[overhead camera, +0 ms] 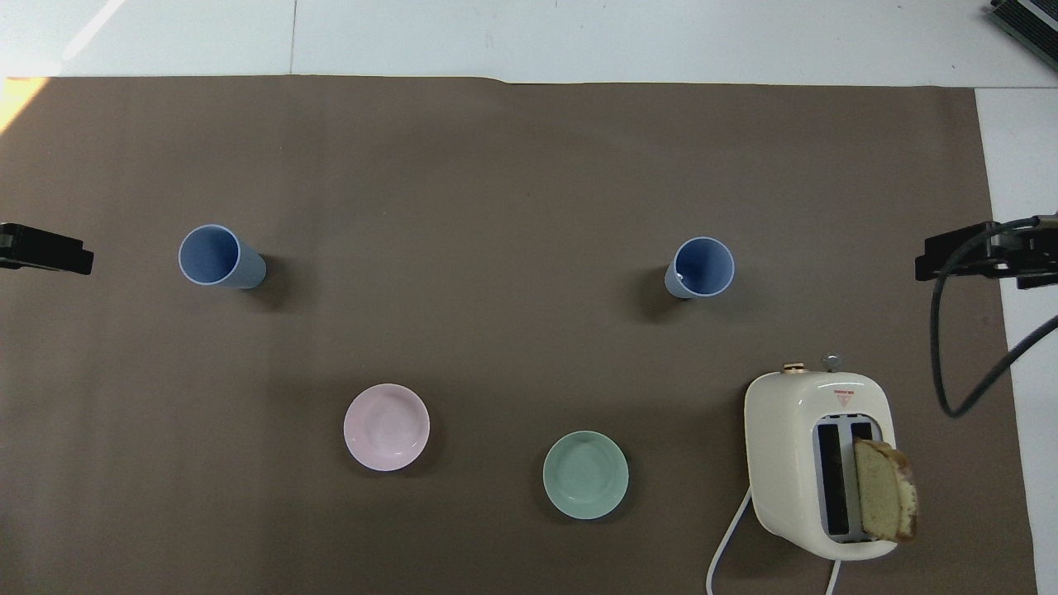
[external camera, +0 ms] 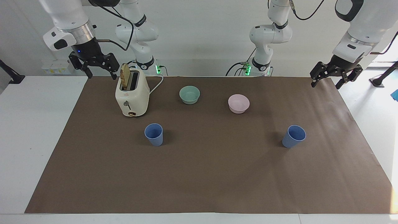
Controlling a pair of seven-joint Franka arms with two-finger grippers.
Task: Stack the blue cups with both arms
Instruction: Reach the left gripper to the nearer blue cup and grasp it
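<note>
You had both grippers up in the air at opposite ends of the brown mat (external camera: 199, 174), each empty with its fingers spread apart. The right gripper (external camera: 97, 67) hung well apart from the bread slice (external camera: 125, 76) that stood in the toaster (external camera: 132, 96), at the right arm's end of the table. The left gripper (external camera: 335, 77) hung near the middle of the mat's edge at the left arm's end, well apart from the toaster.

Taking the toaster as your landmark, the green bowl (external camera: 189, 94) sat beside it toward the left arm's end, about as near to the robots as the toaster itself. The pink bowl (external camera: 238, 103) lay further toward the left arm's end, slightly farther from the robots than the green one.

Farther out from the robots than the toaster, the first blue cup (external camera: 154, 134) stood upright, mouth up, near the toaster's front. The second blue cup (external camera: 293, 136) stood upright too, about as far from the robots as the first, but well apart from the toaster toward the left arm's end. You had the two cups well apart from each other, unstacked, with neither gripper touching either.
</note>
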